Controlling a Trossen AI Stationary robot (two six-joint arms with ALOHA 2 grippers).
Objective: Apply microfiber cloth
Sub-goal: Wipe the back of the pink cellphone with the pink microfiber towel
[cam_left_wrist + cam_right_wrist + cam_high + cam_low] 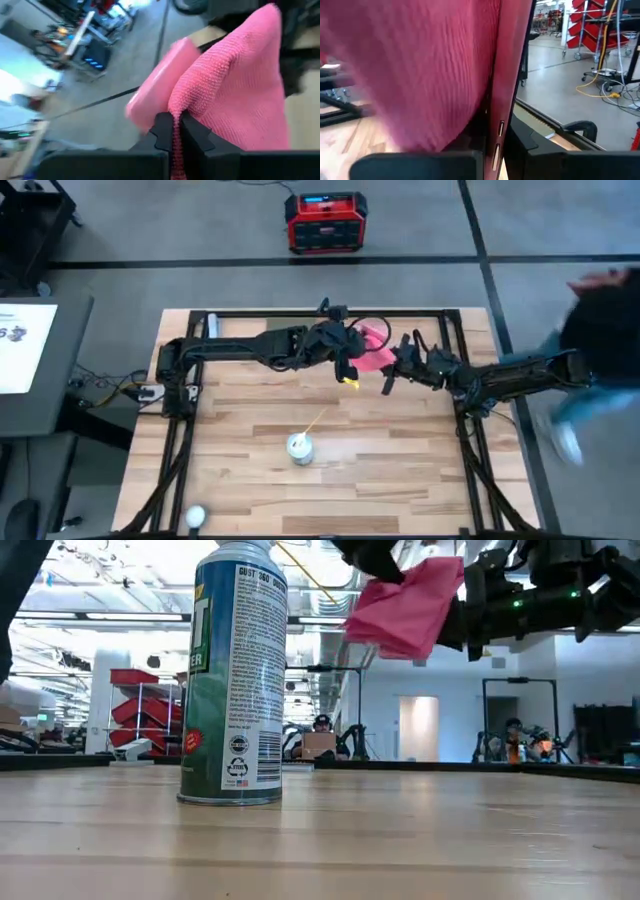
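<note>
Both arms met in the air over the far middle of the counter (250,410). Left tool (176,131) was clamped on a fold of the microfiber cloth (235,90), fabric pinched tight between its 2 fingers. Cloth was raised well above the wood, hanging off the tool, draped against the phone (155,85).

Right tool (492,150) gripped the phone by its edge, held upright; the slim pink side rail with small buttons showed between its fingers, and the cloth covered 1 broad side of the phone in the right wrist view. In the low view the cloth (405,605) hung between the 2 grippers, clear of the counter.

Progress, as a judgement: cloth picked up, phone picked up, the 2 brought together and touching. So the application looked under way, roughly mid-task. Left to do: rubbing across the phone's surface, then setting both down. How clean the black face was could not be told.

Spray can (299,448) stood near the counter's middle, well apart from the arms. A person's sleeve (600,330) showed at the right edge.
</note>
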